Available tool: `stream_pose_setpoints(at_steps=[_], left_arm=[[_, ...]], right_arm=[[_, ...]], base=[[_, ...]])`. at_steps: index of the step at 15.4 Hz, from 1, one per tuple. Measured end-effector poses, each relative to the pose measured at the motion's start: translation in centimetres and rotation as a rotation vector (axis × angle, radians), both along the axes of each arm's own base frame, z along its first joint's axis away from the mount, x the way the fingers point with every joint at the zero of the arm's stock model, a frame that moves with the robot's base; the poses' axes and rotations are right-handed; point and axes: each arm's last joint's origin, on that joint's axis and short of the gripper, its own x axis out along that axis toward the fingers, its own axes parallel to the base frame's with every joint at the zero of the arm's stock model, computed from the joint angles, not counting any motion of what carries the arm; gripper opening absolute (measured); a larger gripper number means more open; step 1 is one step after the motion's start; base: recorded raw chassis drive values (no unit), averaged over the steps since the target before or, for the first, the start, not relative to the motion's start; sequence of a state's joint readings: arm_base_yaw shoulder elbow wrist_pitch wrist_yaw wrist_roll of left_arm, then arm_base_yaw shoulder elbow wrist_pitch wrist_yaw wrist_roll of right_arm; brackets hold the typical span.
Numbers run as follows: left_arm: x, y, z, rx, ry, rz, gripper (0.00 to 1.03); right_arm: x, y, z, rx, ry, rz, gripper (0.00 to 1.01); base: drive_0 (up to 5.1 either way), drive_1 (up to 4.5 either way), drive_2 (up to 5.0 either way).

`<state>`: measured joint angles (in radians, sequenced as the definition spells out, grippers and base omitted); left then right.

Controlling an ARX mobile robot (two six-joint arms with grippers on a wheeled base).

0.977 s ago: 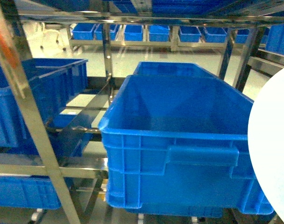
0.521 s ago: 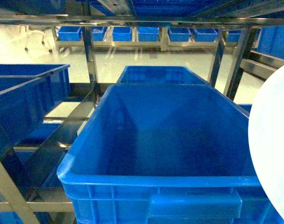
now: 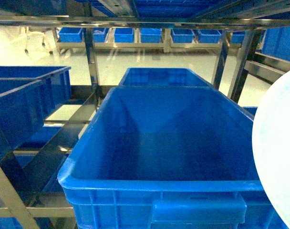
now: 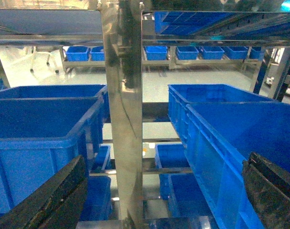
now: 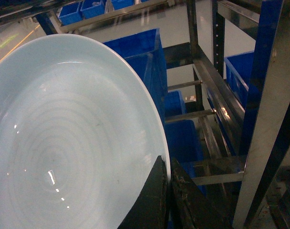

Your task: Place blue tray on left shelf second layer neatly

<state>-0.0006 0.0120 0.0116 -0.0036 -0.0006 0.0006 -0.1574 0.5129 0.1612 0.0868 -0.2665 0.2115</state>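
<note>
The blue tray [image 5: 73,138] is a pale, smooth round dish that fills the left of the right wrist view. It stands on edge at the right border of the head view, where the blue tray [image 3: 278,152] overlaps the near right corner of a deep blue crate [image 3: 169,143]. My right gripper [image 5: 168,183] is shut on the tray's rim, one finger on each face. The left gripper [image 4: 164,164] is open and holds nothing, with a steel upright [image 4: 123,119] of the rack straight ahead between its fingers [image 4: 54,195]. The shelf tier's steel rail [image 3: 59,140] runs left of the crate.
A second blue crate [image 3: 164,76] stands behind the first. More crates [image 3: 21,102] stand on the left bay, and lower crates [image 4: 176,157] show below. A steel cross rail [image 3: 145,20] runs overhead. Rack uprights [image 5: 266,119] stand close on the right of the tray.
The head view has moved closer to and higher over the centre crate, mostly in the first half second. The tray stays at the right edge, shifted slightly left.
</note>
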Motion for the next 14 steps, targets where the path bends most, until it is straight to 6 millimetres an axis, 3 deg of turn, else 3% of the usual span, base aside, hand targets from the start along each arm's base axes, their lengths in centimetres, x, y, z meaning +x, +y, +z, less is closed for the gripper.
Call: stream_pose_setpoints(at_steps=[4,7,10,14], left_arm=[[0.0,0.0,0.0,0.000,0.000,0.000,0.98],[0.0,0.0,0.0,0.000,0.000,0.000,0.98],[0.0,0.0,0.0,0.000,0.000,0.000,0.98],[0.0,0.0,0.0,0.000,0.000,0.000,0.98]], right_arm=[[1.1,0.6,0.3,0.093,0.027,0.057,0.02],[4.5,1.8,1.1,0.217,0.108,0.090,0.02],[8.3,2.6,0.6,0.263,0.230,0.138,0.02],[10.8,3.2,-0.9,0.254,0.269,0.136,0.02]], base=[[0.0,0.00,0.0],[0.0,0.00,0.0],[0.0,0.00,0.0],[0.0,0.00,0.0]])
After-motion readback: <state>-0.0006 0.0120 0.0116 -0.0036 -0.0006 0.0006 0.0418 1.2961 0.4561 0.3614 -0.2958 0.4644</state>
